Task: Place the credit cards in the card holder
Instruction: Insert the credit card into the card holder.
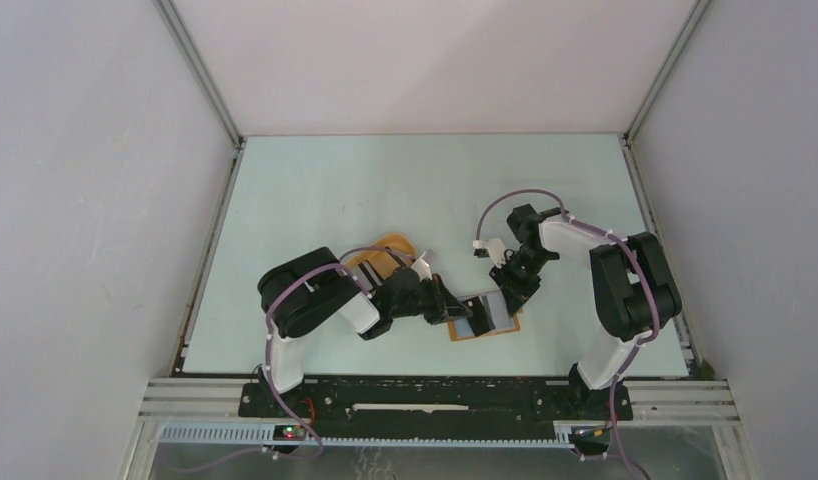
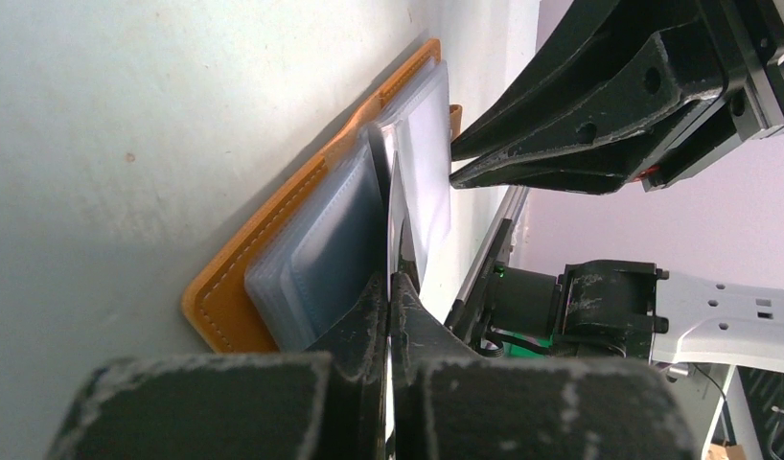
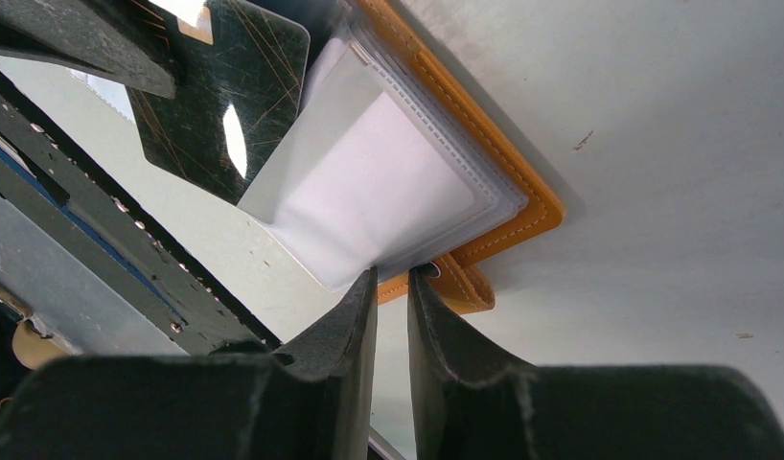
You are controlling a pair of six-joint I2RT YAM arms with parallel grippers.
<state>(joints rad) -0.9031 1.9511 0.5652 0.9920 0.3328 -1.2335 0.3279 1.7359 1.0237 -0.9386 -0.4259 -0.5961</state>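
The orange-tan card holder lies open on the table near the front edge, its clear inner sleeves fanned up. My left gripper is shut on a dark credit card, seen edge-on, with its far end among the sleeves. The right wrist view shows this card as black and glossy, slanting in behind a white-backed sleeve. My right gripper stands at the holder's near corner by its strap tab. Its jaws are a narrow gap apart and hold nothing. In the top view the left gripper and right gripper stand apart over the holder.
An oval orange tray sits behind the left arm, mostly hidden by it. The table's front rail runs close to the holder. The right gripper's fingers are just to the right of the card in the left wrist view.
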